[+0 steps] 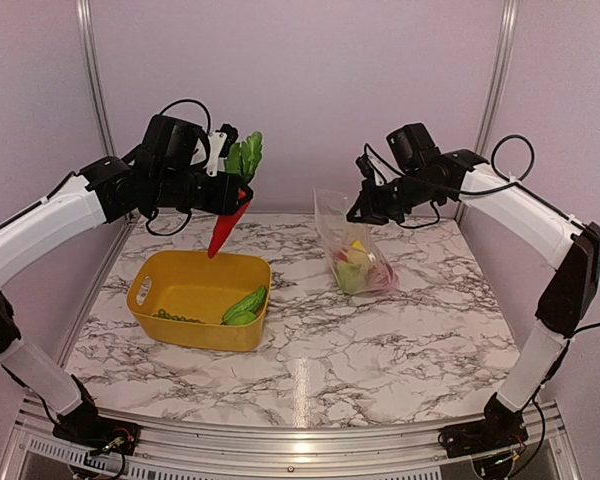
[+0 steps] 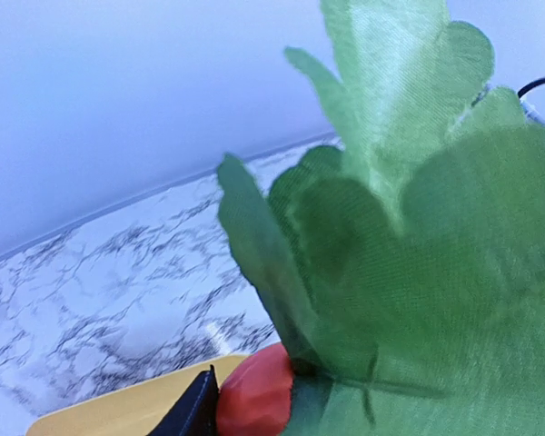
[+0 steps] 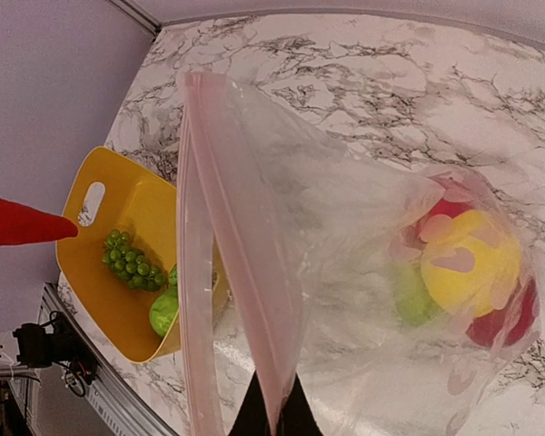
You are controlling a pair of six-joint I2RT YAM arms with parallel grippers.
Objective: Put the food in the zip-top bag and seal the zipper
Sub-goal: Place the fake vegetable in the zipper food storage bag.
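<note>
Marble tabletop (image 1: pixel 400 340), yellow basket (image 1: pixel 192 288) toward left edge, zip-top bag (image 1: pixel 338 228) near far edge holding lemon (image 1: pixel 357 246) and red pieces, right end effector (image 1: pixel 358 212) clamped on its zipper (image 3: pixel 241 245), left end effector (image 1: pixel 242 194) clamped on carrot (image 1: pixel 225 230) above basket

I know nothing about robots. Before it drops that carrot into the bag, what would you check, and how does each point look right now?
1. Carrot gripped by left tool: ok, held in the air.
2. Bag held by right tool at its zipper: ok.
3. Bag mouth open wide enough: cannot tell.
4. Carrot above bag: not ok, it hangs over the basket.
5. Basket emptied: not ok, grapes remain.
</note>
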